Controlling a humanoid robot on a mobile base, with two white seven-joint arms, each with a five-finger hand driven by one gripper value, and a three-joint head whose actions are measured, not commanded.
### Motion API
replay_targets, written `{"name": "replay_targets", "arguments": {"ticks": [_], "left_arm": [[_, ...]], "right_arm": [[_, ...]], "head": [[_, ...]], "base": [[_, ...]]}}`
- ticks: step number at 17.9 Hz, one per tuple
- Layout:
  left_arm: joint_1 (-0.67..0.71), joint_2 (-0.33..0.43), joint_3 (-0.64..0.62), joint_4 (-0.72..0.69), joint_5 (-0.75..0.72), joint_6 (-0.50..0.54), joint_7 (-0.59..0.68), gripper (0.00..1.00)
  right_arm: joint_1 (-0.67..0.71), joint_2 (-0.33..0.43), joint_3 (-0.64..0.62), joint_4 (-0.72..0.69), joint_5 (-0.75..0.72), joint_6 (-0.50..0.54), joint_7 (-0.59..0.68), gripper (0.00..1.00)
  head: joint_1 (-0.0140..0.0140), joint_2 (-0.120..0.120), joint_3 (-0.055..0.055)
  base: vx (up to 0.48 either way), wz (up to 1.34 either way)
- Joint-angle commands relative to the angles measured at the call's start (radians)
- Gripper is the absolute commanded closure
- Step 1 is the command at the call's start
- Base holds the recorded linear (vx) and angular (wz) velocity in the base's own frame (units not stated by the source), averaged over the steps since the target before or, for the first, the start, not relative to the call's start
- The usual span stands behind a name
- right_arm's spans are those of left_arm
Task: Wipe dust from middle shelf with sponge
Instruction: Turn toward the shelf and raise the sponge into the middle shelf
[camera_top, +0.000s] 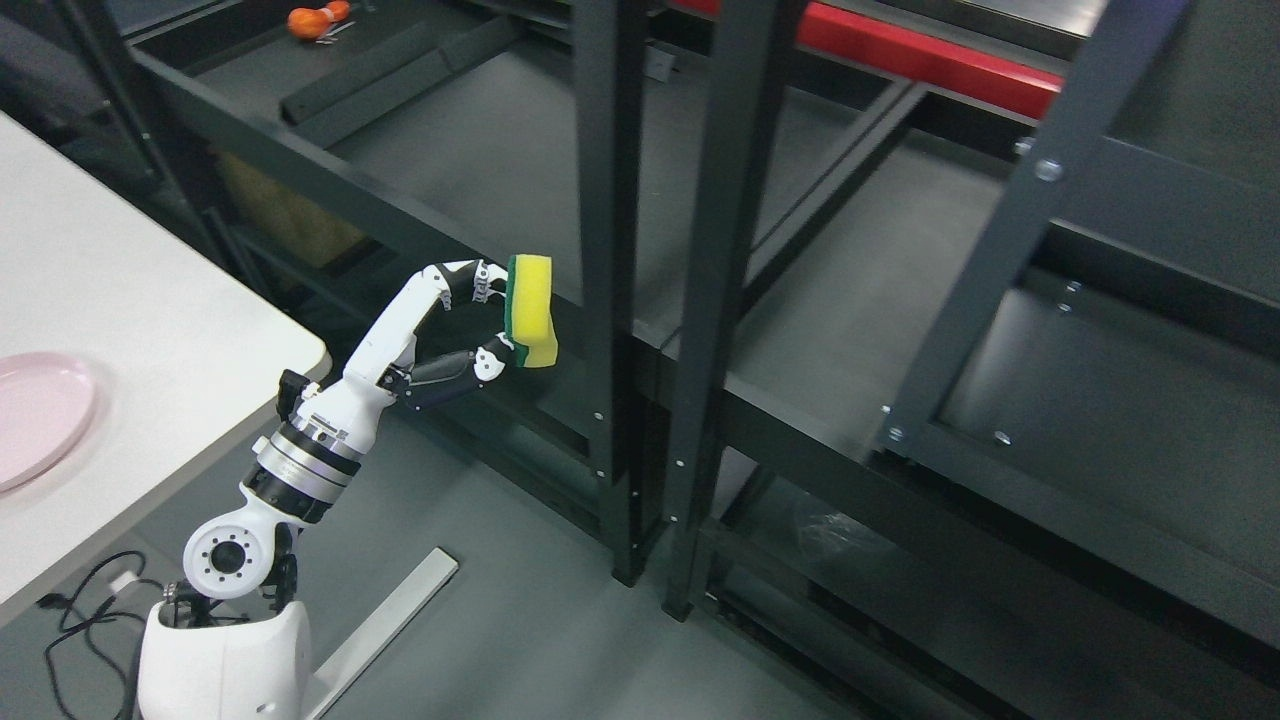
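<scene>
Cutting off at the picture's left edge, a pink plate lies on the white table left of the left hand, and it holds nothing that shows. The hand's fingers pinch a yellow and green sponge on edge, held in the air just in front of the black shelf rail. Far above the hand, a small orange object on the shelf is too small to identify.

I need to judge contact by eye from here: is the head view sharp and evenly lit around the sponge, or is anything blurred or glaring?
Head view: the sponge and the left hand are sharp and brightly lit; the dark shelf behind shows little detail, with a soft sheen but no hard glare; the uprights lean from lens perspective.
</scene>
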Motion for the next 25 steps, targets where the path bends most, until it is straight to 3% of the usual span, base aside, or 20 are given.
{"name": "replay_targets", "arguments": {"ticks": [1,8,12,25], "left_arm": [[-0.005,0.016,-0.186,-0.010,0.003,-0.016,-0.006,1.00],[-0.068,0.016,-0.491,-0.010,-0.018,-0.016,0.001,1.00],[-0.158,0.016,-0.643,0.013,-0.101,-0.016,0.030,1.00],[-0.895,0.016,-1.013,0.168,-0.219,-0.008,0.067,0.99]], "right_arm": [[0.000,-0.017,0.000,-0.017,0.000,0.001,0.000,0.00],[0.000,-0.017,0.000,-0.017,0.000,0.001,0.000,0.00],[0.000,-0.017,0.000,-0.017,0.000,0.001,0.000,0.00],[0.000,-0.017,0.001,-0.017,0.000,0.001,0.000,0.00]], "head": [[0.0000,0.000,0.000],[0.0000,0.000,0.000],[0.0000,-0.001,0.000],[0.0000,-0.001,0.000]], "base": [[-0.159,-0.70],[-0.119,-0.77],[-0.066,-0.72],[0.017,-0.13]]}}
